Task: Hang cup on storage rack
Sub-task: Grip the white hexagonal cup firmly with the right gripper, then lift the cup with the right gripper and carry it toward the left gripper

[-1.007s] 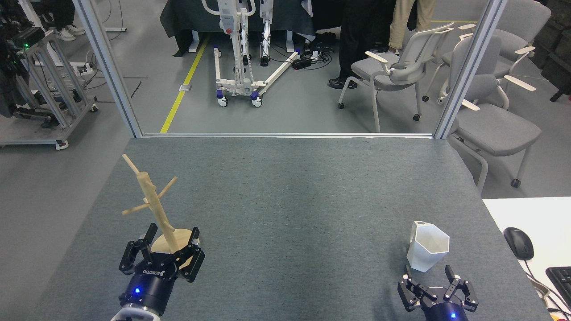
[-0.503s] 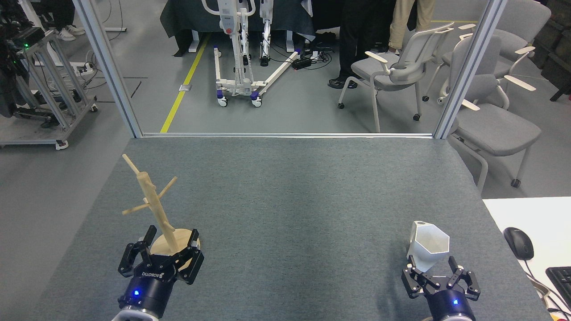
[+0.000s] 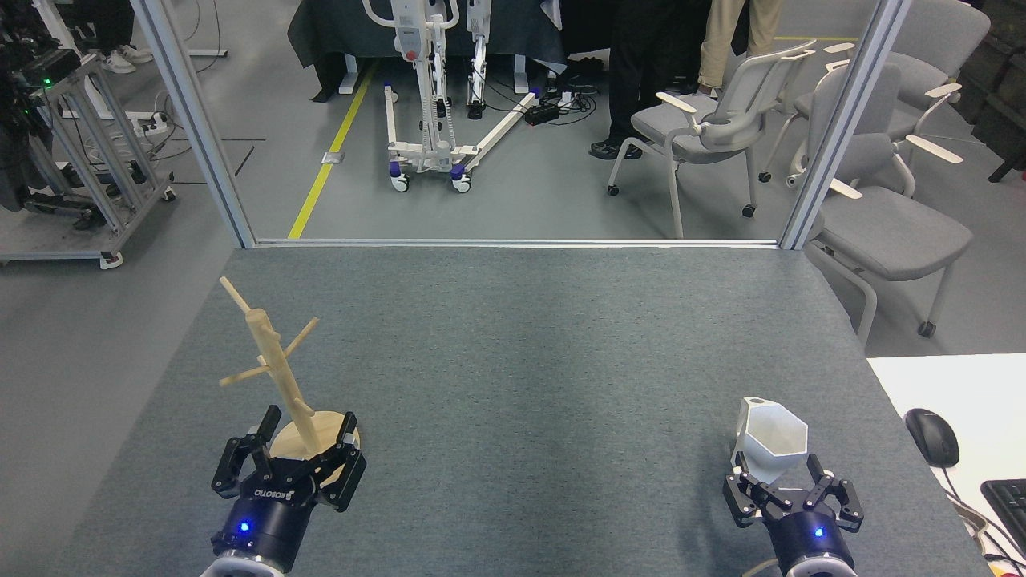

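Left gripper (image 3: 307, 423) held open and still near storage rack (image 3: 276, 377); right gripper (image 3: 779, 467) spreading around cup (image 3: 771, 441) at near right of table (image 3: 521, 353), not yet pinching.

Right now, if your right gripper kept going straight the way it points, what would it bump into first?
Most likely the cup. My right gripper points up the table, and the white cup stands right ahead, its lower part between the open fingers. From this view I cannot tell if they already touch it.
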